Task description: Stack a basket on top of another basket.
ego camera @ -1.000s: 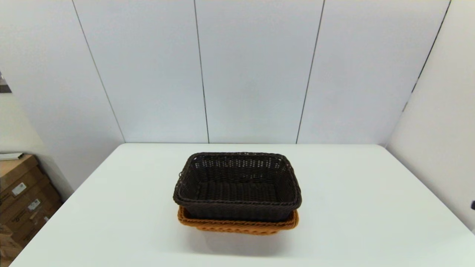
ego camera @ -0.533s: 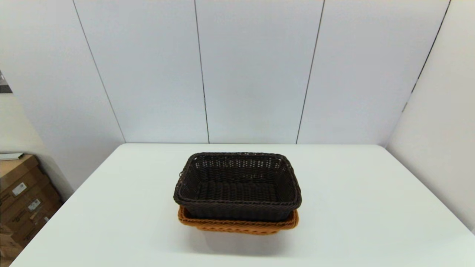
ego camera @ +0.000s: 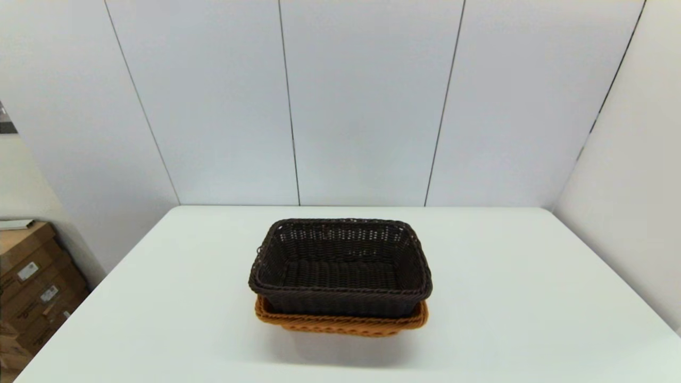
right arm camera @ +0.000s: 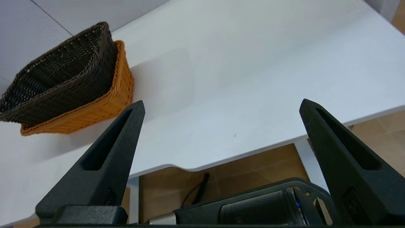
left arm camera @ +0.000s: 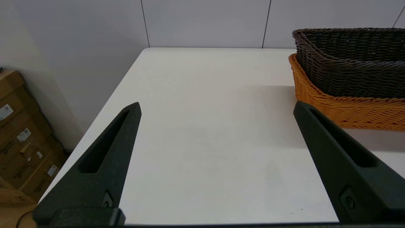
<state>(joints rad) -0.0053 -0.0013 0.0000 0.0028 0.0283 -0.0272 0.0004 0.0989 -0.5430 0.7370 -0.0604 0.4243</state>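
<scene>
The dark brown basket (ego camera: 340, 291) sits nested inside the orange-tan basket (ego camera: 340, 323) at the middle of the white table (ego camera: 505, 276). Only the orange rim and its lower front show beneath it. The left wrist view has the dark basket (left arm camera: 351, 63) over the orange basket (left arm camera: 348, 107), off to one side of my left gripper (left arm camera: 217, 106), which is open and empty above the table's left part. My right gripper (right arm camera: 223, 104) is open and empty too, held back over the table's near right edge, far from the dark basket (right arm camera: 63, 79) and the orange basket (right arm camera: 95, 110). Neither arm appears in the head view.
Grey wall panels close off the back and right of the table. Cardboard boxes (ego camera: 32, 287) are stacked on the floor past the table's left edge. A dark piece of robot hardware (right arm camera: 253, 205) lies below the table edge in the right wrist view.
A small dark bit of the right arm at the head view's right edge one second ago is gone now. The baskets have not moved.
</scene>
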